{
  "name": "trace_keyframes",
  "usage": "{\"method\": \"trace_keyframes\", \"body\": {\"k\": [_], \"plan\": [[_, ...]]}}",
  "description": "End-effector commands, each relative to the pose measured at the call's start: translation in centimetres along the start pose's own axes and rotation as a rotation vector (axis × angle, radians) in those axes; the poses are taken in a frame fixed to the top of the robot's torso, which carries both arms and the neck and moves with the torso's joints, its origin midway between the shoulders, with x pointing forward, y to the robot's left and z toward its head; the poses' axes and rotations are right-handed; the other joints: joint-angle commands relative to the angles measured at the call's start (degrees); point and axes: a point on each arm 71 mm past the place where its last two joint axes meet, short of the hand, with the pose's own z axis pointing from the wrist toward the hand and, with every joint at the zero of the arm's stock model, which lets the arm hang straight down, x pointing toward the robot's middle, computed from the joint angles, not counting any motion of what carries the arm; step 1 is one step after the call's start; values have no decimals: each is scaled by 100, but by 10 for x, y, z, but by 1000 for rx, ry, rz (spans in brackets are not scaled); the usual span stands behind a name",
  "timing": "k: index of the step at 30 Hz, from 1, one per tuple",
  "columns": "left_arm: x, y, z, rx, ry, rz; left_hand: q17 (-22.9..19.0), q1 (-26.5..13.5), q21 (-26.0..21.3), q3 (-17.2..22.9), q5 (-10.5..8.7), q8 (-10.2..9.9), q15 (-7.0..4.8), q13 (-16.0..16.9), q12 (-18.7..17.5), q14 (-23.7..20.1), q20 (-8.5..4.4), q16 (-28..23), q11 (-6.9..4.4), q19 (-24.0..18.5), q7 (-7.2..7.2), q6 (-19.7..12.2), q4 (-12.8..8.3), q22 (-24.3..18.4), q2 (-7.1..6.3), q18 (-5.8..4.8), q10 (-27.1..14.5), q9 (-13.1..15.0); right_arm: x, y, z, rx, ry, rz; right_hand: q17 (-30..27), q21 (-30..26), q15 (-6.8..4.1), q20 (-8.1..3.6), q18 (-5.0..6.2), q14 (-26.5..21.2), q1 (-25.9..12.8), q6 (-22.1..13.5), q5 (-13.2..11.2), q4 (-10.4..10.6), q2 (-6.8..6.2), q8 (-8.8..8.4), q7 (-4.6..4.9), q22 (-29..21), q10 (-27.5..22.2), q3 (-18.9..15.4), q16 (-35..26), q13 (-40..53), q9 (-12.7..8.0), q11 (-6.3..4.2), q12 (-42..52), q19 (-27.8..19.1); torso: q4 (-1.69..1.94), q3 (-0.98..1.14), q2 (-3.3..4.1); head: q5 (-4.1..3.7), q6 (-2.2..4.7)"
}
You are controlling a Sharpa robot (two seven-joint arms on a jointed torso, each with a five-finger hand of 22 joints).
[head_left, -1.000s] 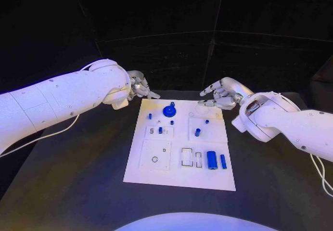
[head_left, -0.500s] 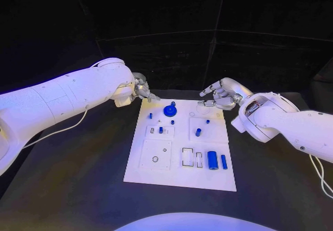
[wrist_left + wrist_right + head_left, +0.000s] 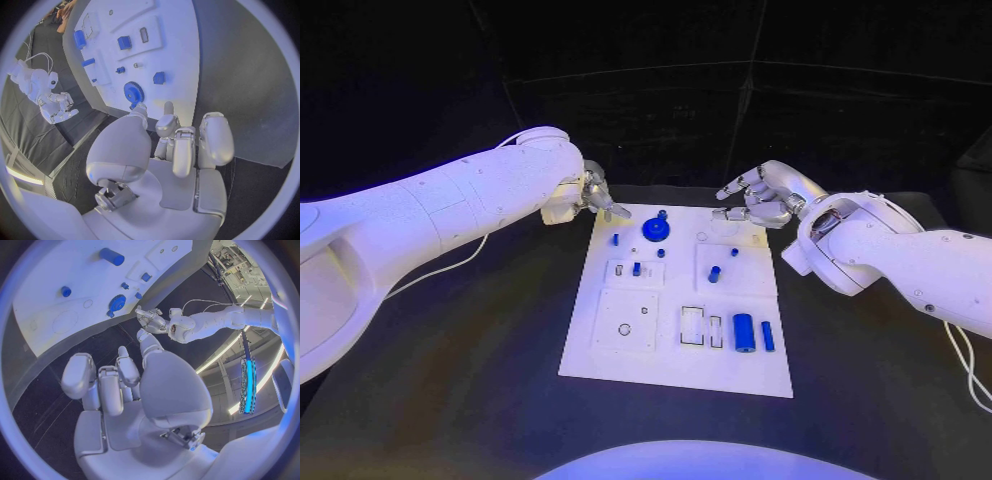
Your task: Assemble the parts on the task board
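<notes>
Task board (image 3: 678,360) lies mid-table w/ blue parts (image 3: 743,332) on it, a blue gear (image 3: 655,230) near its far edge. Left hand (image 3: 593,193) and right hand (image 3: 757,200) hover at the far corners, fingers loosely apart, holding nothing. Risk, as I judge: fingers so near could nudge small loose pcs; no readable writing.

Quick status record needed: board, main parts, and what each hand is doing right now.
board: white rectangular task board on black table
gear: round blue toothed part, at the board's far end
cylinder: large blue cylinder lying near the board's right edge
left hand: holds nothing, near the board's far left corner
right hand: holds nothing, near the board's far right corner
</notes>
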Motion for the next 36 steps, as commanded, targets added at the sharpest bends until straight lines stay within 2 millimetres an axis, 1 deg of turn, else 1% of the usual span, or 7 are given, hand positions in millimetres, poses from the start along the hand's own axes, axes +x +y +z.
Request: {"method": "trace_keyframes", "body": {"k": [1, 11, 19, 23, 29, 36], "plan": [[4, -1, 2, 1, 41, 42, 1509, 4, 20, -40, -14, 10, -11, 9, 21, 595, 9, 18, 8, 40, -5, 53, -3, 9, 48, 4, 42, -9, 0, 2, 1, -10, 1, 3, 381, -40, -48, -10, -18, 371, -58, 33, 31, 14, 11, 22, -14, -10, -2, -31, -17, -7, -9, -32, -16, -36, -5, 5, -1, 9, -6], [11, 0, 5, -13, 73, 59, 1509, 30, 36, -88, -13, 42, -26, 4, 27, 595, -4, 18, -10, 53, -28, 126, -14, 34, 80, 0, 46, -30, 0, 2, 1, -9, 3, 2, 381, -40, -48, -10, -18, 371, -58, 33, 31, 14, 11, 22, -14, -10, -2, -31, -17, -7, -9, -32, -16, -36, 3, 7, -1, -6, -15], [14, -2, 6, -5, 86, 66, 1509, 106, 48, -132, -10, 84, -46, 28, 53, 595, -22, 18, -36, 62, -58, 214, -43, 56, 119, -4, 62, -51, 0, 2, 1, -8, 3, 2, 378, -41, -48, -10, -17, 370, -54, 32, 36, 16, 22, 22, -14, -12, -1, -28, -19, -6, -9, -32, -15, -36, 3, 4, -2, -17, -20], [15, -3, 6, -1, 91, 70, 1509, 133, 54, -142, -9, 89, -51, 32, 59, 595, -26, 18, -41, 66, -64, 230, -55, 66, 126, -6, 66, -58, 0, 2, 1, -8, 3, 2, 378, -41, -48, -10, -17, 370, -54, 32, 36, 16, 22, 22, -14, -12, -1, -28, -19, -6, -9, -32, -15, -36, -1, 4, -4, -7, -21], [16, -4, 6, -1, 100, 75, 1509, 194, 66, -159, -6, 95, -59, 34, 66, 595, -34, 18, -50, 73, -73, 253, -83, 85, 142, -11, 72, -75, 0, 2, 1, -7, 4, 2, 378, -41, -48, -10, -17, 370, -54, 32, 36, 16, 22, 22, -14, -12, -1, -28, -19, -6, -9, -32, -15, -36, 7, 6, -3, -6, -23], [17, -5, 5, 1, 109, 81, 1509, 277, 73, -172, -2, 94, -66, 31, 70, 595, -42, 18, -57, 78, -80, 273, -124, 100, 173, -14, 75, -101, 0, 2, 1, -7, 5, 2, 378, -41, -48, -10, -17, 370, -54, 32, 36, 16, 22, 22, -14, -12, -1, -28, -19, -6, -9, -32, -15, -36, 2, 5, -4, -2, -27]]}}
